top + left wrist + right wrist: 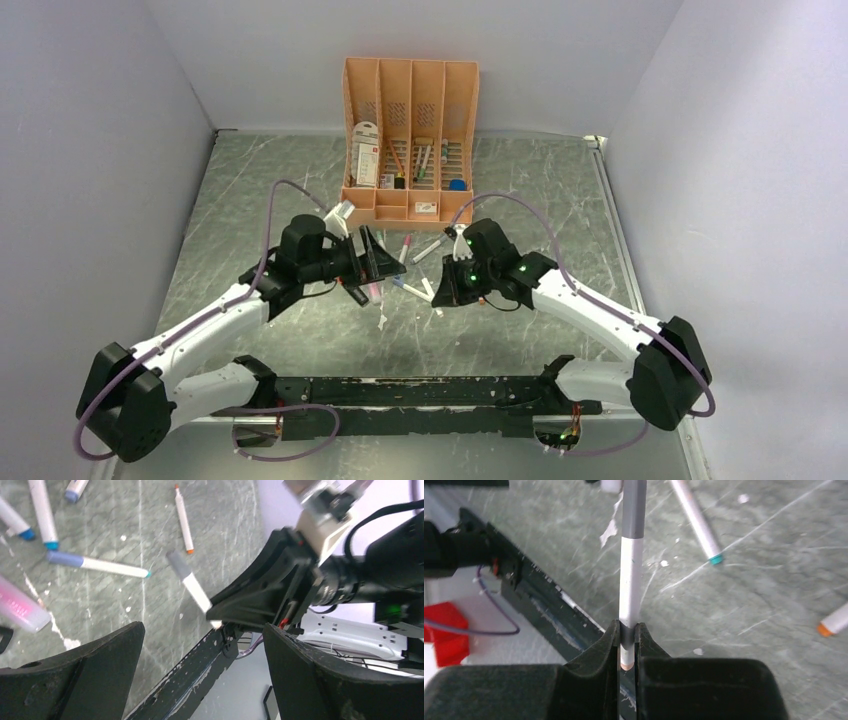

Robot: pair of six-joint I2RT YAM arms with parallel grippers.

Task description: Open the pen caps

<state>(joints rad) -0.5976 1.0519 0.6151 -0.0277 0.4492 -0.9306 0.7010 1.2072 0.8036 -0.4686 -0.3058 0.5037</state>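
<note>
My right gripper (627, 635) is shut on the lower end of a slim white marker (630, 590), whose grey pen cap (634, 510) points away from the fingers. In the left wrist view that grey cap (179, 566) sticks out of the right gripper (260, 600), just ahead of my left gripper (202, 630), which is open wide with nothing between its fingers. On the table lie more markers: two with blue caps (51, 545), one with a lavender cap (65, 559), a pink highlighter (20, 611) and an orange-tipped marker (183, 517). From above, the left gripper (372, 262) and right gripper (440, 290) face each other.
A peach desk organizer (410, 130) with pens stands at the back centre. Loose markers (405, 250) lie between it and the grippers. The black base rail (420, 392) runs along the near edge. Grey walls close in the left, right and back sides.
</note>
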